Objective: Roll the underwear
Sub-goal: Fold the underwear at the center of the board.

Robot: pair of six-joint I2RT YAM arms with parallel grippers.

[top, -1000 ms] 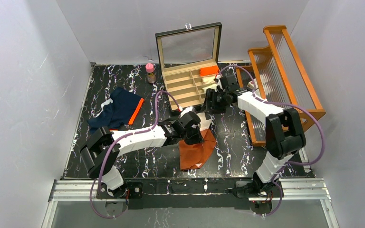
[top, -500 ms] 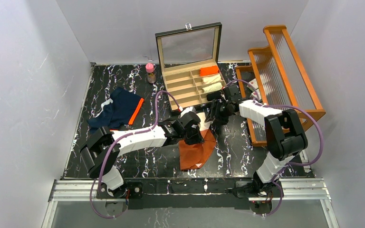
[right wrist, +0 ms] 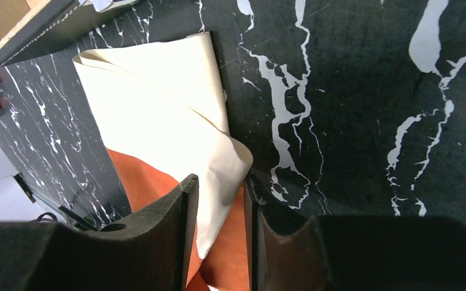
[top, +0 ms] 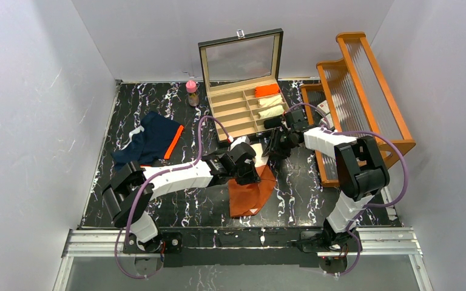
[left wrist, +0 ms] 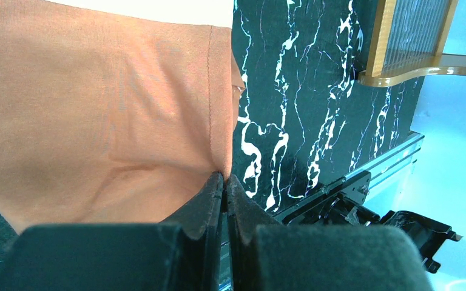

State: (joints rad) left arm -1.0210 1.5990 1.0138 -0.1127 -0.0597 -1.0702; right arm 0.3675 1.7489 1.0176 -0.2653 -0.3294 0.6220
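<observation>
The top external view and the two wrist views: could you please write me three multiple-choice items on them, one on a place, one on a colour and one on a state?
1. Where on the table does the navy underwear lie?
A. far right
B. left side
C. near edge, centre

2. What colour is the waistband of the rust-orange underwear?
A. green
B. black
C. white

3. How does the left gripper stand?
A. shut on the rust-orange underwear's edge
B. wide open over bare tabletop
C. half open, holding nothing

Answers:
1 B: the top view shows it near the left wall, away from both arms.
2 C: the right wrist view shows a white band against the orange cloth.
3 A: the left wrist view shows its fingertips meeting at the cloth's seamed edge.
</observation>
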